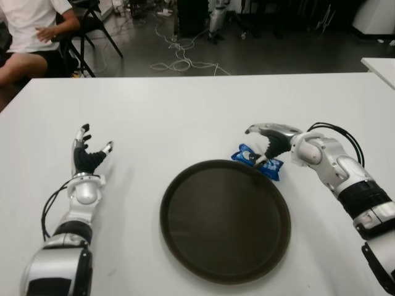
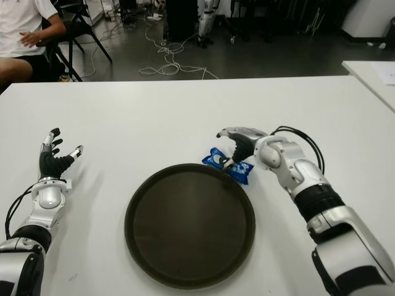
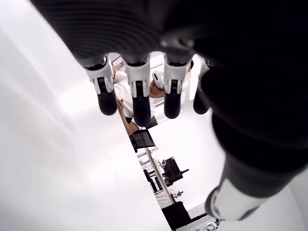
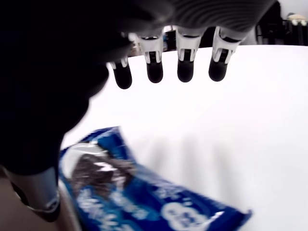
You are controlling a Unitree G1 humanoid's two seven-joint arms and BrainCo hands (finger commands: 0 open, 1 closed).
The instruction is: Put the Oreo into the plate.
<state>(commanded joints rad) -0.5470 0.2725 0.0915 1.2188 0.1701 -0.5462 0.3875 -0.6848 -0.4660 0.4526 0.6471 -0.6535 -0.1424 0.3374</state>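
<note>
The blue Oreo packet [image 1: 244,153] lies on the white table at the far right rim of the round dark brown plate [image 1: 225,222]. My right hand [image 1: 255,147] hovers over the packet with its fingers stretched out above it and the thumb [image 4: 36,192] pointing down at the packet's edge [image 4: 144,197]. Nothing is grasped. My left hand [image 1: 90,152] shows open with fingers spread on the left side of the table, well left of the plate. The plate holds nothing.
A person in a white shirt [image 1: 28,24] sits on a chair beyond the table's far left corner. Cables [image 1: 179,58] lie on the floor behind the table. A second white table [image 1: 381,66] edges in at the far right.
</note>
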